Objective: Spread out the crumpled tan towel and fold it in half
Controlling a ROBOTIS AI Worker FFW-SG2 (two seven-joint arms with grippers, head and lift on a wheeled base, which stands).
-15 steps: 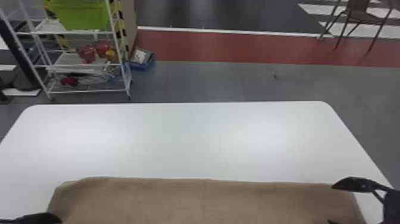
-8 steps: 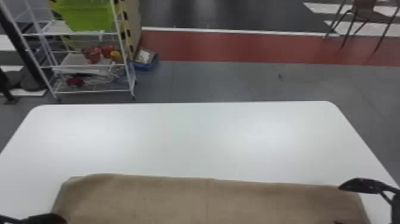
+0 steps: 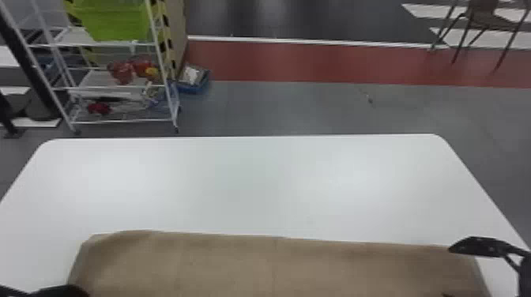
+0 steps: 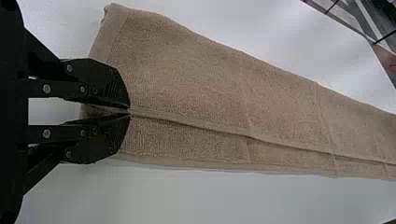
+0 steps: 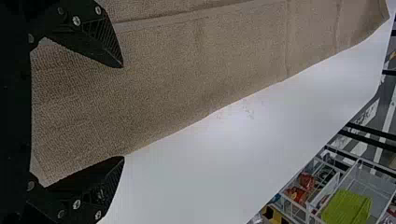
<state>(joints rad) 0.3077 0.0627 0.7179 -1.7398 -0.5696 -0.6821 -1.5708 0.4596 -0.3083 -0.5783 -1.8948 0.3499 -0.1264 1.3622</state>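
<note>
The tan towel [image 3: 272, 264] lies in a wide strip along the near part of the table, its far edge nearly straight. At its left end is my left gripper [image 3: 65, 291]; in the left wrist view the left gripper [image 4: 130, 112] is shut on the towel's upper-layer edge, with a lower layer [image 4: 196, 149] showing beside it. My right gripper [image 3: 450, 272] is at the towel's right end. In the right wrist view the right gripper [image 5: 123, 112] is wide open over the towel [image 5: 201, 60], one finger near the layer edge, the other by the towel's outer edge.
The white table [image 3: 253, 181] extends beyond the towel to its far edge. Behind it on the floor stand a wire shelf rack [image 3: 118, 85] with a green bin [image 3: 114, 19], a blue tray [image 3: 193, 85] and a brown chair [image 3: 484, 17] at the far right.
The head view has shifted slightly, so the table and room sit a little farther right. Towel and grippers look nearly unchanged relative to each other.
</note>
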